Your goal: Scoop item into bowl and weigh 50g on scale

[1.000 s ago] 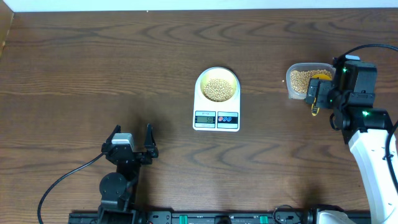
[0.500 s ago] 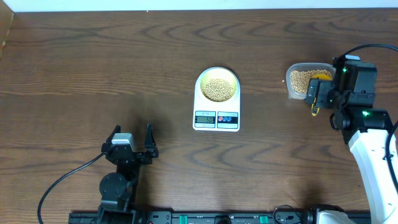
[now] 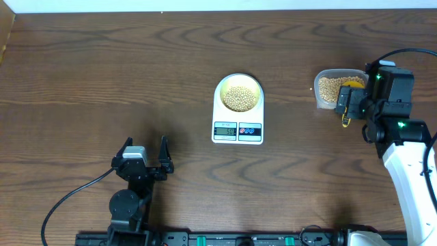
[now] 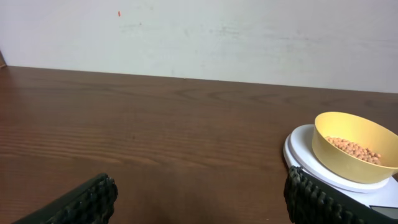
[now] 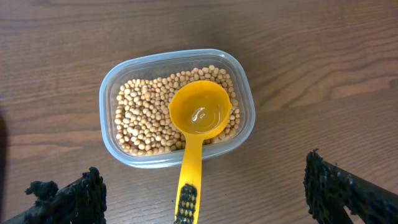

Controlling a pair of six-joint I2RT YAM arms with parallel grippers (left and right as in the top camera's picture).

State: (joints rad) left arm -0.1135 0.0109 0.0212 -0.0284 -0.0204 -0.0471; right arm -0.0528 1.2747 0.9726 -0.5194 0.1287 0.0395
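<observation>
Overhead, the left arm (image 3: 133, 184) is seen low on the left of the bench (image 3: 89, 68), its jaws spread wide with nothing between them, well apart from everything else. At the middle stands the white scale (image 3: 220, 117), its display (image 3: 225, 130) lit but too small to be read. The pale-yellow bowl (image 3: 222, 85) is set on the scale's far half, and a heap of tan beans (image 3: 238, 98) is held in it. On the right a clear plastic tub (image 5: 245, 124) is found, partly filled with more beans (image 5: 140, 118). A yellow scoop (image 5: 200, 115) is laid empty on those beans, its handle (image 5: 188, 186) resting over the tub's near rim. The right jaws are held wide apart above it, and the handle between them is not touched.
</observation>
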